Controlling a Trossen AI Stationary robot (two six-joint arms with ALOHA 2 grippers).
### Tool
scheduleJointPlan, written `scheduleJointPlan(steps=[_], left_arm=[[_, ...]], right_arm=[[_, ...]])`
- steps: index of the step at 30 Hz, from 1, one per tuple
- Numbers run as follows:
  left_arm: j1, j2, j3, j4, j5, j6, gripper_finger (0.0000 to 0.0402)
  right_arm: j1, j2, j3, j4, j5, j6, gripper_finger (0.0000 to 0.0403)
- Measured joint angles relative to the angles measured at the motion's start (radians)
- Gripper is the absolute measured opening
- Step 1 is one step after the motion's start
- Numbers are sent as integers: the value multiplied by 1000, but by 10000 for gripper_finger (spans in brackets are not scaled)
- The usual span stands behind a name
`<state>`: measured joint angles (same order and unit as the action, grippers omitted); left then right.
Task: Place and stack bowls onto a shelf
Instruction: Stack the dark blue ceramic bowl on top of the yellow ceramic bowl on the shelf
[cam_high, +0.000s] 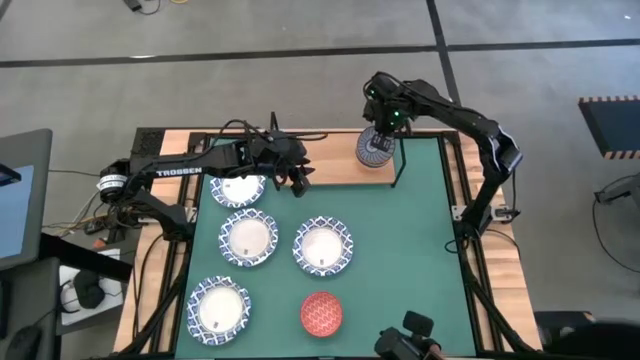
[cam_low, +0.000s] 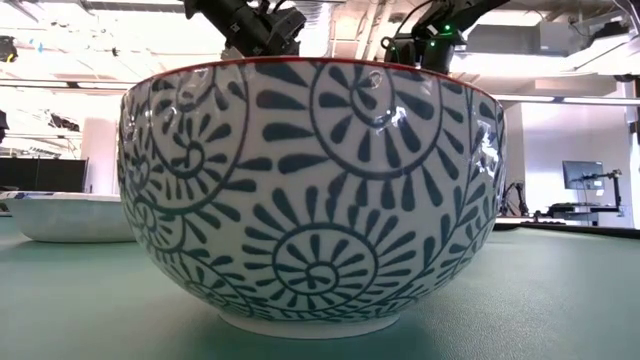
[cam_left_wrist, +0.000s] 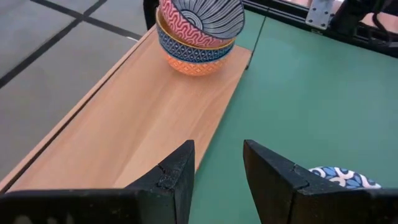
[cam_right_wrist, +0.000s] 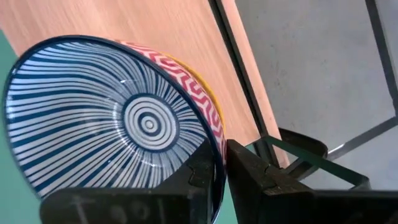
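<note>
A stack of bowls (cam_high: 377, 148) stands on the right end of the wooden shelf (cam_high: 335, 155). The blue-and-white radial-striped bowl (cam_left_wrist: 199, 15) lies on top, over a red zigzag, a blue and an orange bowl. My right gripper (cam_high: 385, 128) is above the stack, shut on the striped bowl's rim. My left gripper (cam_left_wrist: 217, 152) is open and empty over the shelf's near edge, left of the stack. Several white blue-rimmed bowls, such as one (cam_high: 248, 238), and a red bowl (cam_high: 321, 312) rest on the green mat. My right gripper pinches the striped bowl's rim (cam_right_wrist: 219, 146), one finger inside the bowl (cam_right_wrist: 199, 171) and one outside (cam_right_wrist: 252, 168). The fingers come from above, pointing down. The bowl sits tilted in the red zigzag bowl (cam_right_wrist: 202, 93) under it.
The shelf's thin black wire frame (cam_high: 400, 160) rises at its right end beside the stack. The shelf's left part (cam_left_wrist: 143, 106) is bare wood. In the low view the red-rimmed bowl (cam_low: 315, 190) fills the front; another bowl (cam_low: 70, 215) sits behind it.
</note>
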<state>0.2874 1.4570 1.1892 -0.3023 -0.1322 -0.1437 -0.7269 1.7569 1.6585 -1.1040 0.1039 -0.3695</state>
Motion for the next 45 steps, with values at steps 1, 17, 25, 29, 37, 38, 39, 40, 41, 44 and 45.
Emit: scheduleJointPlan(steps=[1,17,25,29,37,38,39,40,41,44,45], left_arm=[[-3,0,0,0,-11,-1,124],[-9,-28,0,-43,-34,-59,124],[-9,-68,0,-75,-114,-45,124],[-8,-69,0,-78,-117,-45,124],[-9,-69,0,-118,-118,-53,124],[-9,-69,0,-119,-119,-53,124],[-9,-69,0,-123,-119,-53,124],[-9,-69,0,-128,-119,-53,124],[-9,-69,0,-132,-119,-53,124],[-9,-71,0,-140,-136,-54,124],[-9,-75,0,-145,-143,-54,124]], right_arm=[[1,0,0,-3,-7,1,70],[-10,-28,0,68,0,74,204],[-8,-23,0,87,-24,73,164],[-9,18,-1,101,-31,74,136],[4,64,-1,113,-76,74,108],[9,62,-1,127,-84,73,108],[13,60,0,137,-93,73,108],[14,57,3,140,-103,74,108],[15,53,8,137,-107,74,108],[20,36,32,141,-108,74,108],[19,30,39,140,-108,75,108]])
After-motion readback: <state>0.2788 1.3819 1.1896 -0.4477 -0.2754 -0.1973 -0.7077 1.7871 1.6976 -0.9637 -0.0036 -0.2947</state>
